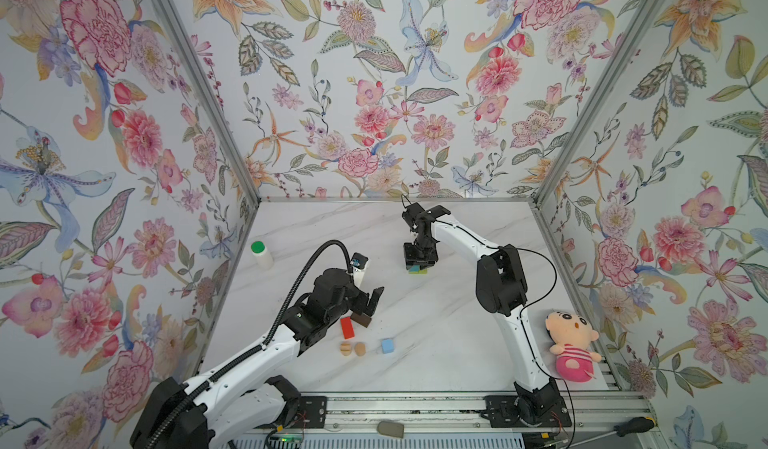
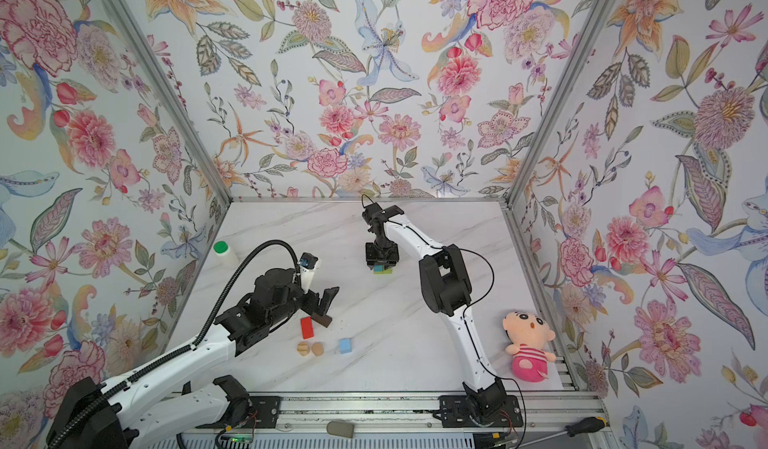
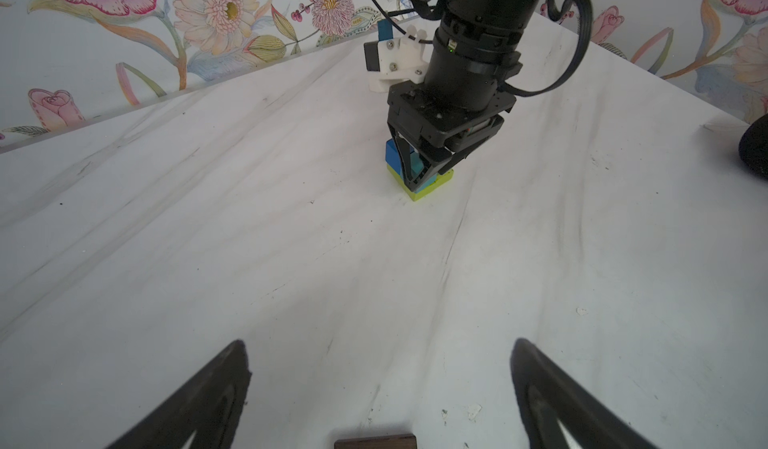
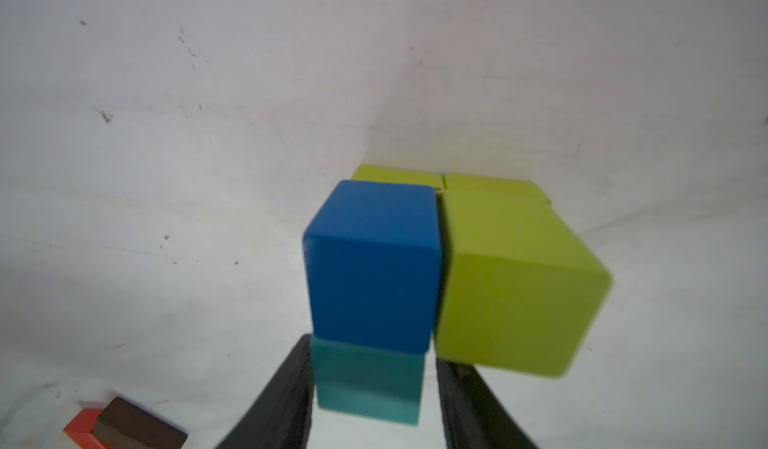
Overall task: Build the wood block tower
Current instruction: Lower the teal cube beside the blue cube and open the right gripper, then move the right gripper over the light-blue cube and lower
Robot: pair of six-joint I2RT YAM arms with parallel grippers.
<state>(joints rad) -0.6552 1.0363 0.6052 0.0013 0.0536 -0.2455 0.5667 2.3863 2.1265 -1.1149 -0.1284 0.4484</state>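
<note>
The wood block tower (image 1: 417,270) (image 2: 382,269) stands mid-table: lime-green blocks (image 4: 515,293) at the base, a blue cube (image 4: 374,260) and a teal cube (image 4: 368,380) side by side on them. My right gripper (image 4: 370,355) (image 1: 419,262) straddles the teal cube from above, jaws slightly parted, a thin gap at one finger. My left gripper (image 3: 380,343) (image 1: 371,303) is wide open, well above the dark-brown oblong (image 1: 362,320) (image 3: 375,442), which touches the red oblong (image 1: 347,327). Two tan rounded pieces (image 1: 352,348) and a light-blue cube (image 1: 387,345) lie nearer the front.
A green-capped white bottle (image 1: 262,255) stands at the left wall. A pink plush doll (image 1: 572,345) lies at the front right. A screwdriver (image 1: 633,426) and a grey piece (image 1: 390,429) rest on the front rail. Flowered walls close in three sides.
</note>
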